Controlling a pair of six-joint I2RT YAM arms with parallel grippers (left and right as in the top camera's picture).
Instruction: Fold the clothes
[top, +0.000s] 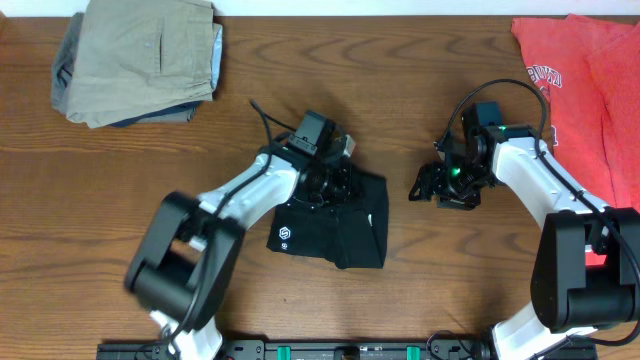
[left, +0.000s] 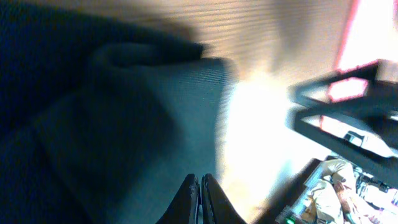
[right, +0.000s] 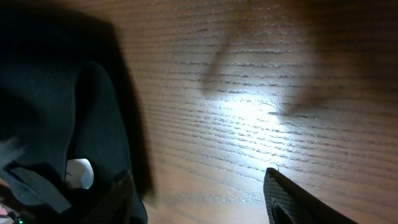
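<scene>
Nearest, along the front edge of the table (top: 100, 180), both arm bases, one left, one right.

Just beyond, mid-table and a little left of centre, the shirt (top: 340, 235): black, gathered into a compact folded bundle, white logo (top: 283, 236) face up at its near-left corner, small white lettering (top: 372, 221) toward its right side, too small to read.

At the bundle's far edge, the left gripper (top: 328, 183), raised a little above the table. From the left wrist, fingers (left: 189, 199) pressed flat together with no gap, dark shirt (left: 124, 124) filling the left of that view, bright wood to the right. Cannot tell whether any fabric is pinched between them.

To the right, near the shirt's right edge but clear of it, the right gripper (top: 425, 186), low over the table, jaws spread wide. From the right wrist, fingers (right: 292, 199) well apart, only lit wood grain between them, shirt (right: 56, 81) dark at the left.

Farthest, at the far-left corner, trousers (top: 140, 55), khaki, folded in a stack. At the far-right corner, T-shirt (top: 590, 80), red with white print, spread flat and running off the right edge.
</scene>
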